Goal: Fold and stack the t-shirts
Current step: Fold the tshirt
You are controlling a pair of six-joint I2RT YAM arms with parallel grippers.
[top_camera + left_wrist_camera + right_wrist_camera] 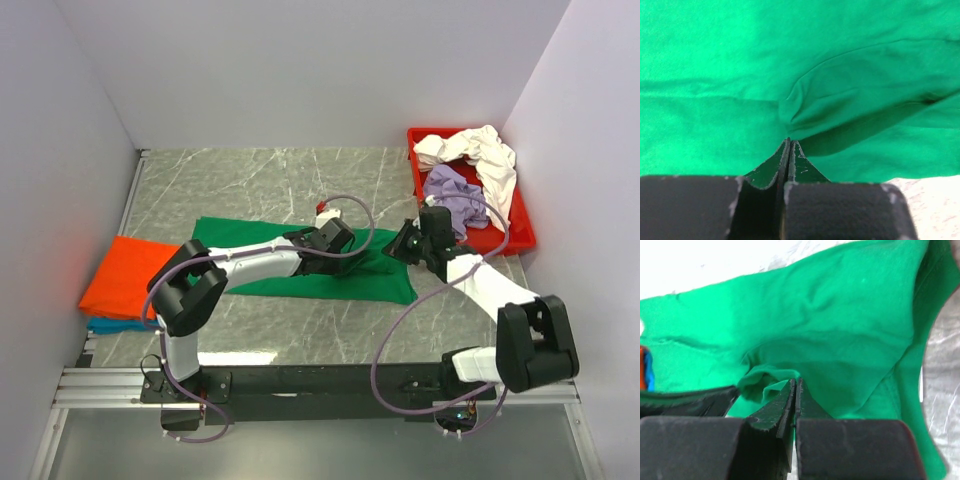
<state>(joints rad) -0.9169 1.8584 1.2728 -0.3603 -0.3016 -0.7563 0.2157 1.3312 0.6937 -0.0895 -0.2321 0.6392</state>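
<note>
Fabric of the green shirt [352, 285], on the table [250, 180], is pinched by left gripper [790, 145] and right gripper [795, 384], both closed on folds.

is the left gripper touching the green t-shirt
Touching. The left wrist view shows the left gripper with its jaws shut on the green t-shirt. The cloth puckers into a fold right at the tips.
</note>
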